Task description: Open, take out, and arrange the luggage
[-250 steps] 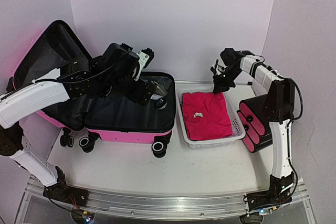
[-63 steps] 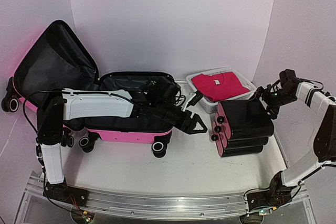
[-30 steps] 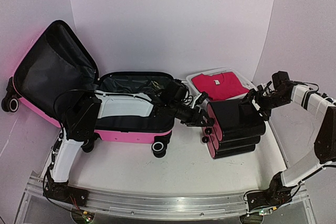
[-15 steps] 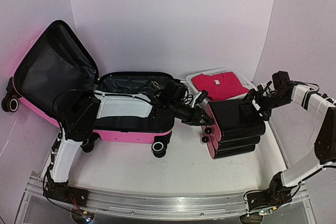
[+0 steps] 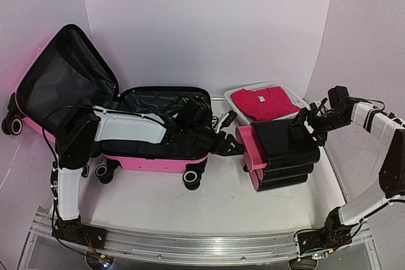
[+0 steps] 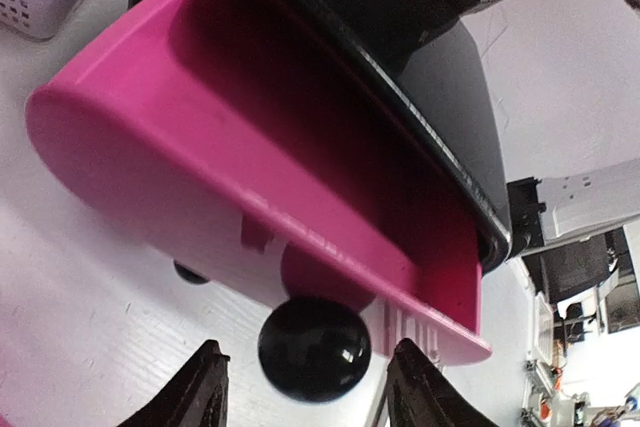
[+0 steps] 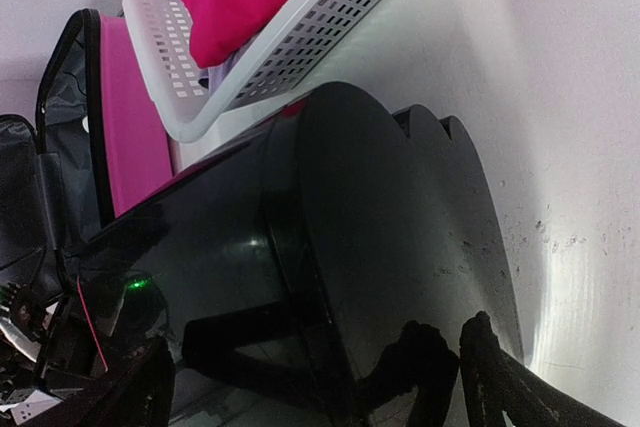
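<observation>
**Pink drawer pulled partly out of the top black case, suitcase still sitting open**

The luggage (image 5: 158,161) takes up the left half of the top view. It's a glossy bright-pink hard shell with black wheels. It lies open on the white table (image 5: 209,203) with its lid propped up in the upper left, matte black fabric lining showing.

My left arm stretches right across it. Right of centre sits the stack of black cases (image 5: 288,150), which are smooth, shiny and rounded, reflective enough to mirror my fingers in the right wrist view. Behind it is the white mesh basket (image 5: 259,85), perforated plastic, with a folded pink garment (image 5: 266,102) inside.

The right gripper (image 5: 308,122) is at the stack's right end, spread as wide as it goes. I can't tell if the tips actually touch the shell.

The left gripper (image 5: 235,148) is at the stack's left end with its jaws partway apart. In the wrist view they straddle a small round black drawer knob with a gap on each side, so nothing is gripped.

Half a second ago the pink drawer (image 6: 230,177) sat flush in the top case. Now that smooth oval plastic tray sticks partly out to the left, tilted. The left gripper has backed off a touch. The right arm and the stack haven't budged.
</observation>
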Robot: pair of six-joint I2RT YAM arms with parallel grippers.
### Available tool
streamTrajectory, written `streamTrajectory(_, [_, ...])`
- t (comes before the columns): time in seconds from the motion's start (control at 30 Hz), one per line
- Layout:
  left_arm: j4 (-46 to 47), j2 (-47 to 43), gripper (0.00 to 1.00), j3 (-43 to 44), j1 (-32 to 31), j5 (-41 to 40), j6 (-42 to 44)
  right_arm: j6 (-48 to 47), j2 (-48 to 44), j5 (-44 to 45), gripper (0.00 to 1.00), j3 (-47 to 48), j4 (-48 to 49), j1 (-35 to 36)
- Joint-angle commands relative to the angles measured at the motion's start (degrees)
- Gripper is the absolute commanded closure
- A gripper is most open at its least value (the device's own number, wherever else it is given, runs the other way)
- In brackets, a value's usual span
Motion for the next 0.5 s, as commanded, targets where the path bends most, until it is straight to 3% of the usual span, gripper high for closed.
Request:
streamTrajectory(0.0, [-2.2, -9.1, 0.31, -3.1, 1.3, -3.3, 4.2, -0.8, -2.3, -1.5, 0.02, 0.6, 0.2, 0.7])
streamTrajectory(0.13, [-11.8, -14.9, 0.20, -3.3, 2.6, -8.3, 10.7, -1.3, -2.4, -1.5, 0.02, 1.3, -0.3, 0.7])
streamTrajectory(0.3, [-22.0, -18.5, 0.17, -1.5, 7.6, -17.7, 17.6, -2.0, -2.0, -1.1, 0.02, 2.3, -0.9, 0.7])
streamTrajectory(0.47, [-28.6, -13.1, 0.12, 4.9, 16.7, -23.9, 21.2, -2.7, -1.2, -1.0, 0.02, 2.4, -1.2, 0.7])
